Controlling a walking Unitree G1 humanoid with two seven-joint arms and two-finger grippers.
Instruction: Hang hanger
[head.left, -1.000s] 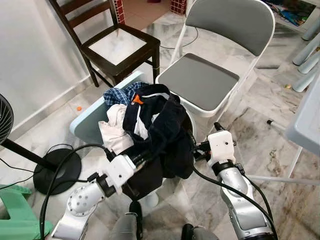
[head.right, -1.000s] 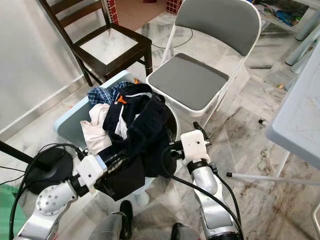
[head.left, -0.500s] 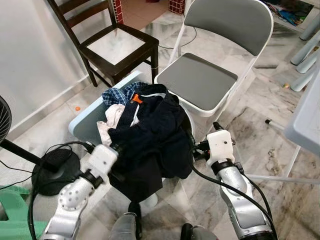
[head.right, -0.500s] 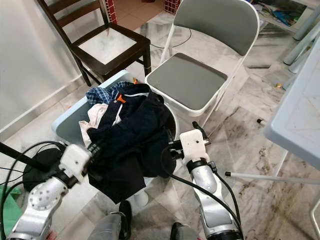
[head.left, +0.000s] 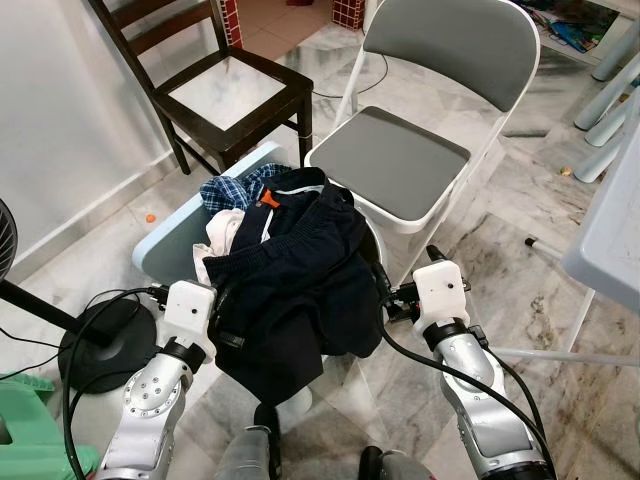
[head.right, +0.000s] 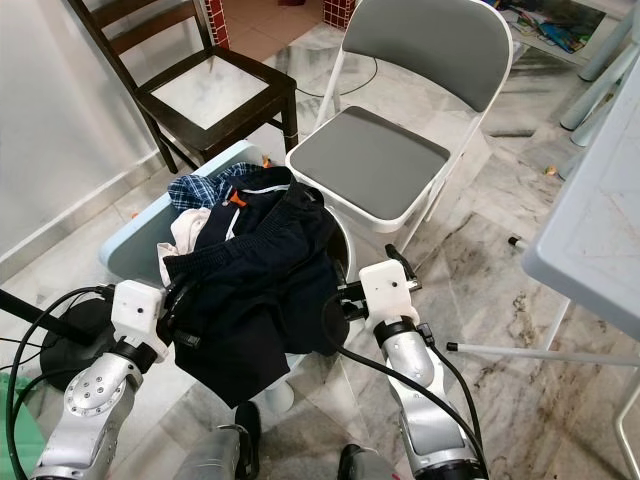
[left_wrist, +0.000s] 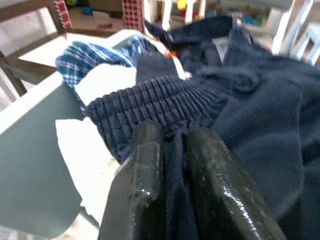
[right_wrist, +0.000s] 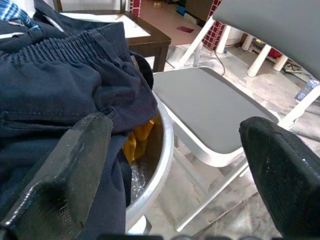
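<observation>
A dark navy garment with an elastic waistband (head.left: 295, 270) lies draped over a laundry pile in a metal basin (right_wrist: 161, 150). Under it lie a blue plaid cloth (head.left: 232, 188) and a white cloth (head.left: 220, 235). An orange tag (head.left: 269, 198) sits near the waistband. My left gripper (left_wrist: 174, 155) is shut on a fold of the navy garment at the pile's left edge. At the garment's right edge my right gripper (right_wrist: 170, 172) stands open, its fingers (right_wrist: 70, 170) spread wide beside the basin rim. Something yellow (right_wrist: 137, 137) shows inside the basin.
A grey folding chair (head.left: 400, 160) stands just behind the basin, with a dark wooden chair (head.left: 235, 90) to its left. A pale blue board (head.left: 170, 245) stands at the pile's left side. There is a fan base with cable (head.left: 100, 345) at the left and a white table edge (head.left: 610, 240) at the right.
My left gripper has swung out to the left with the navy garment's edge, spreading it flatter over the white cloth. The right arm has stayed put.
</observation>
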